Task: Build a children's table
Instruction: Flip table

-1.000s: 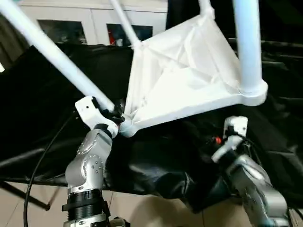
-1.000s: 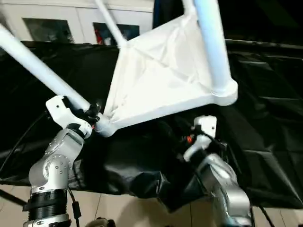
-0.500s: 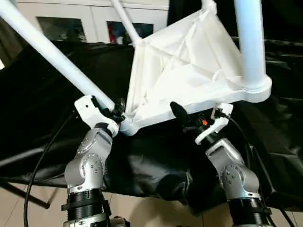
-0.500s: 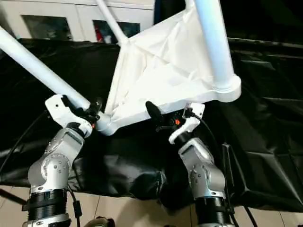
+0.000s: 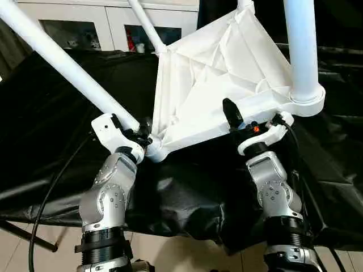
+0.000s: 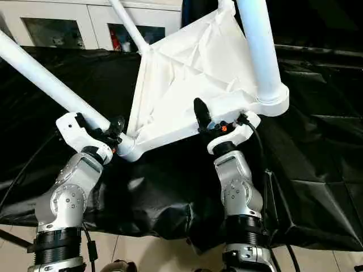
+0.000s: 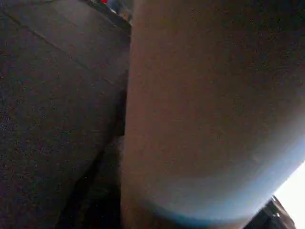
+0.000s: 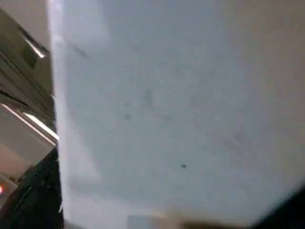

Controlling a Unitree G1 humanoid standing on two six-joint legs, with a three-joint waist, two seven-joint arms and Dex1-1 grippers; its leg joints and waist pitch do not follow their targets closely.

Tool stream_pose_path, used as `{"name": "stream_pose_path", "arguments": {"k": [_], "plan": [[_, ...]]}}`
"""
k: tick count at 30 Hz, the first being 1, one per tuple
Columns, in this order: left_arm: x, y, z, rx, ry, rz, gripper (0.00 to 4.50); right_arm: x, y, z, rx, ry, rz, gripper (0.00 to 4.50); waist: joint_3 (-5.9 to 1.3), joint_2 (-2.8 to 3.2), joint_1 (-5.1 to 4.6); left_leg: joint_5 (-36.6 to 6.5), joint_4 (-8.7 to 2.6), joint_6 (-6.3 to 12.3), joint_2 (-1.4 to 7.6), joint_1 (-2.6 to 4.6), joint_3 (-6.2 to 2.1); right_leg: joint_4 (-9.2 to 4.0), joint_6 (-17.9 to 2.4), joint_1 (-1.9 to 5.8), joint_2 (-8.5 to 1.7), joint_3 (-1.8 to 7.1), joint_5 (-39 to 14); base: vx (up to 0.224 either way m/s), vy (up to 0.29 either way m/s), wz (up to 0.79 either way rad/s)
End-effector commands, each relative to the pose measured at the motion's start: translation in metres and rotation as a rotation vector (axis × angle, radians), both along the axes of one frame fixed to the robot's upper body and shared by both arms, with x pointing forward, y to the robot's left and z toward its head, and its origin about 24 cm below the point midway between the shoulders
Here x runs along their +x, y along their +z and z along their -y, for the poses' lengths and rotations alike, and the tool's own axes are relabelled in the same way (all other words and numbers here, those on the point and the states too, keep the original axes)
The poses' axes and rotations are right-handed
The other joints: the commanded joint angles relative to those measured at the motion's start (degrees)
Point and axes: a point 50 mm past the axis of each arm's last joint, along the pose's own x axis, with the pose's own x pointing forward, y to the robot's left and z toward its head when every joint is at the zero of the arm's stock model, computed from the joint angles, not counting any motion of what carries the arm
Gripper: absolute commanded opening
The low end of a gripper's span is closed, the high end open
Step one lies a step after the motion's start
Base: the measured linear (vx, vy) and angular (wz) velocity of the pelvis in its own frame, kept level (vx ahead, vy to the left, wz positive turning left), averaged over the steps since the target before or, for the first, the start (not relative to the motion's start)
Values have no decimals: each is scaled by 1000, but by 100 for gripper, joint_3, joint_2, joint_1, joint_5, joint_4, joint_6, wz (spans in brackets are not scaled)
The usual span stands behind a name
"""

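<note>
Work surface draped w/ crumpled glossy black plastic sheet (image 5: 51, 102), hanging over front edge above beige tile floor (image 5: 170, 249).

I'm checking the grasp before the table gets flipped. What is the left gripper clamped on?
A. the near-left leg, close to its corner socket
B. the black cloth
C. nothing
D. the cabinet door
A: the left gripper closes around the near-left leg just above the corner socket of the tabletop.
</note>
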Motion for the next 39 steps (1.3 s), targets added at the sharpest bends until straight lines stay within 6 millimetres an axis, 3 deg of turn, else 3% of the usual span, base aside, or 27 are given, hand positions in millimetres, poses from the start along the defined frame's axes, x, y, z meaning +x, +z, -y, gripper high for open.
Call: {"name": "stream_pose_path", "arguments": {"k": [1,7,20,22,26,30,31,39], "plan": [[-9,-15,28,-95,-101,-79,209,4,2,-1,14,7,-13,433,-336,-53,-3,-858,-372,264,147,119,-22,-287,-848,244,-280,93,-620,0,0,0],[-12,-11,35,-37,-133,-44,209,3,-3,-4,61,52,-72,372,-325,-58,-21,-941,-383,231,148,117,-27,-297,-781,244,-282,97,-727,0,0,0],[-14,-10,36,-34,-138,-31,209,6,-4,6,78,17,-103,263,-342,-36,-35,-850,-368,191,142,121,-22,-279,-851,251,-278,92,-569,0,0,0],[-14,-10,36,-70,-148,-34,265,7,-3,7,77,10,-101,242,-347,-35,-42,-824,-363,183,138,119,-22,-272,-863,257,-277,92,-509,0,0,0],[-15,-10,32,-85,-130,-35,318,7,-2,10,78,-5,-96,219,-373,-28,-28,-762,-339,156,126,133,-5,-245,-978,255,-266,91,-379,0,0,0],[-16,-10,17,-115,-61,-23,336,7,2,17,66,-41,-79,213,-384,-14,-16,-553,-320,292,126,109,-8,-215,-1026,280,-272,83,-102,0,0,0],[-16,-10,15,-117,-51,-21,362,7,3,18,64,-45,-76,211,-388,-18,-14,-526,-316,306,128,111,-8,-211,-1028,284,-272,84,-82,0,0,0],[-25,-9,-7,-136,-46,10,428,4,14,33,20,-92,-36,209,-399,19,3,-614,-313,219,134,129,-9,-203,-1017,281,-262,82,-168,0,0,0]]}}
